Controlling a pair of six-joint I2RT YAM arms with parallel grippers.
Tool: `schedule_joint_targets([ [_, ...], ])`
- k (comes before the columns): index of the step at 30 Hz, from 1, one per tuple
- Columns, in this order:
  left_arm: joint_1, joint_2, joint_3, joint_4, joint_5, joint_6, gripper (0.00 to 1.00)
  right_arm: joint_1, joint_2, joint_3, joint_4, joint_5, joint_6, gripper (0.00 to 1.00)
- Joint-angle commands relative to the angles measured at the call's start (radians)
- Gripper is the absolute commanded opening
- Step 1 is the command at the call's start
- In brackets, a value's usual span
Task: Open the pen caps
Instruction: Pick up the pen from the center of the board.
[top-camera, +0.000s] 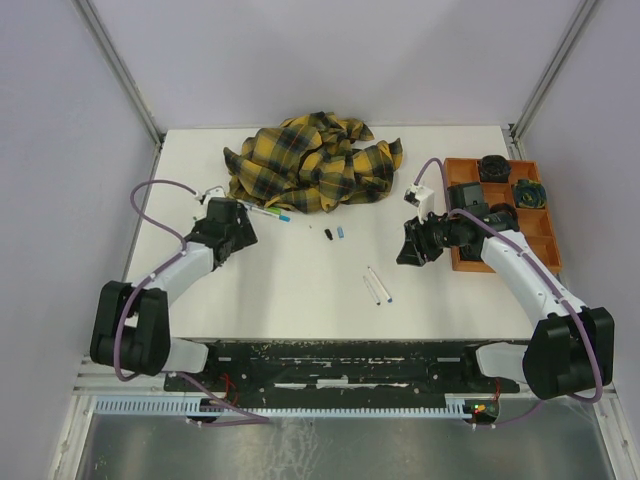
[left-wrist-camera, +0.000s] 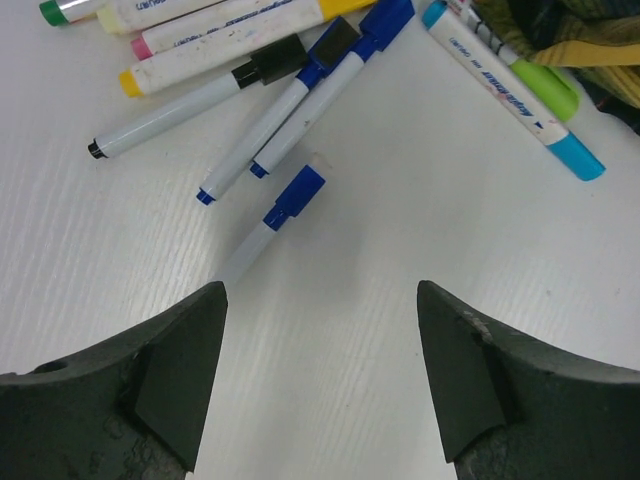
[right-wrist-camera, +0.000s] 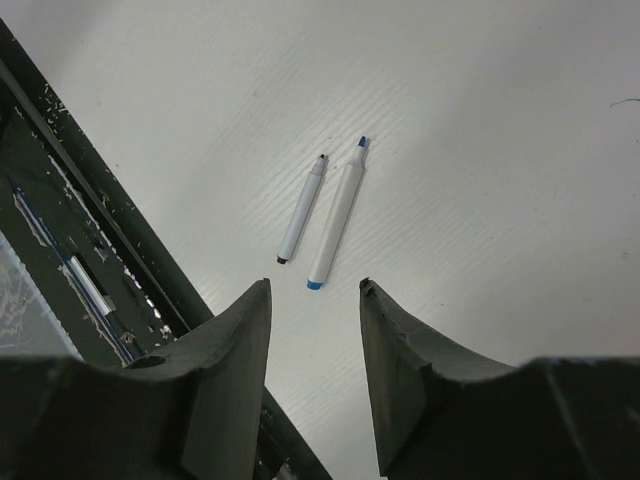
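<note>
Several capped white pens lie in a loose pile just beyond my left gripper, which is open and empty above the table. The nearest pen has a blue cap and its bare end points toward the left finger. In the top view the left gripper sits by this pile. My right gripper is open and empty over two uncapped pens, one black-tipped and one blue-tipped. They lie mid-table. A loose black cap and a blue cap lie between the arms.
The yellow-and-black plaid cloth is bunched at the back centre, its edge right of the pen pile. An orange compartment tray holding dark objects stands at the right. The table's dark front rail is close to the right gripper.
</note>
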Motion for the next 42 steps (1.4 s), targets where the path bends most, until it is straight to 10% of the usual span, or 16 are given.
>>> schedule_joint_targets([
  [1,0.069,0.055,0.004,0.042,0.108,0.008,0.84,-0.007,-0.015,0.043,0.0,-0.022,-0.02,0.48],
  [8,0.111,0.124,0.006,0.041,0.127,-0.025,0.84,-0.009,-0.019,0.042,-0.001,-0.026,-0.02,0.49],
  [35,0.117,0.21,-0.014,-0.019,0.181,-0.066,0.19,-0.013,-0.023,0.044,-0.002,-0.029,-0.021,0.49],
  [42,0.118,0.225,-0.015,-0.024,0.197,-0.063,0.26,-0.014,-0.023,0.044,-0.001,-0.033,-0.019,0.49],
])
